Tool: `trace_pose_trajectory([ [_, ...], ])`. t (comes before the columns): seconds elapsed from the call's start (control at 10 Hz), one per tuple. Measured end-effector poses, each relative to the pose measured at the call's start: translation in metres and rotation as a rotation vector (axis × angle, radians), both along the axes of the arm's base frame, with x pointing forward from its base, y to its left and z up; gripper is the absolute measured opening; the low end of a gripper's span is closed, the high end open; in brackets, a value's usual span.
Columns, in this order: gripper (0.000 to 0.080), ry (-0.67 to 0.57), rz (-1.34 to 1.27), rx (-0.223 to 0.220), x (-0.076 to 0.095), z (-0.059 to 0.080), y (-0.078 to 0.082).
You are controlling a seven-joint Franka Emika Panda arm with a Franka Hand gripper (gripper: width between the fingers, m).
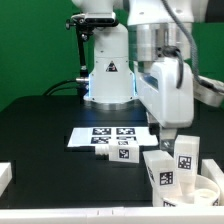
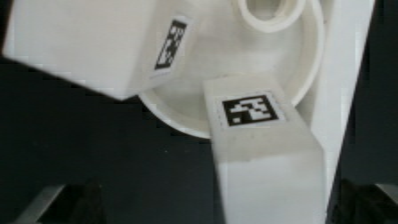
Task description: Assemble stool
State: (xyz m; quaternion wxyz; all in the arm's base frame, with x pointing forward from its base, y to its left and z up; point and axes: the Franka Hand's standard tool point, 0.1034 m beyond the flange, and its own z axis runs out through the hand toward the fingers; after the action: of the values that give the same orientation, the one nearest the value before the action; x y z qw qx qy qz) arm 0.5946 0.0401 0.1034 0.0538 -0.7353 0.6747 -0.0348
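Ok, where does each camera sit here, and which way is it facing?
Exterior view: off the arm, facing the robot's base across the black table; shows the arm and gripper above the legs.
Wrist view: on the wrist, looking down at the seat and a tagged leg; the gripper's fingertips show at the bottom corners.
Shared: the seat and legs.
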Motion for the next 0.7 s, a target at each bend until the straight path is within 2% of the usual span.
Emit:
trace_pose_trajectory([
  [0.1,0.0649,-0.020,0.014,0.013,-0.018,0.000,-0.007],
  [0.2,0.0649,-0.011,0.036,0.019,-0.034,0.001,-0.007],
  [0.3,0.0649,-0.002,0.096,0.014,-0.040,0.002,-0.006],
  [0.4,0.0649,0.008,0.163,0.000,-0.039,0.003,-0.001],
  [0.7,0.0649,-0.001,0.402,-0.029,-0.039,0.002,-0.002],
])
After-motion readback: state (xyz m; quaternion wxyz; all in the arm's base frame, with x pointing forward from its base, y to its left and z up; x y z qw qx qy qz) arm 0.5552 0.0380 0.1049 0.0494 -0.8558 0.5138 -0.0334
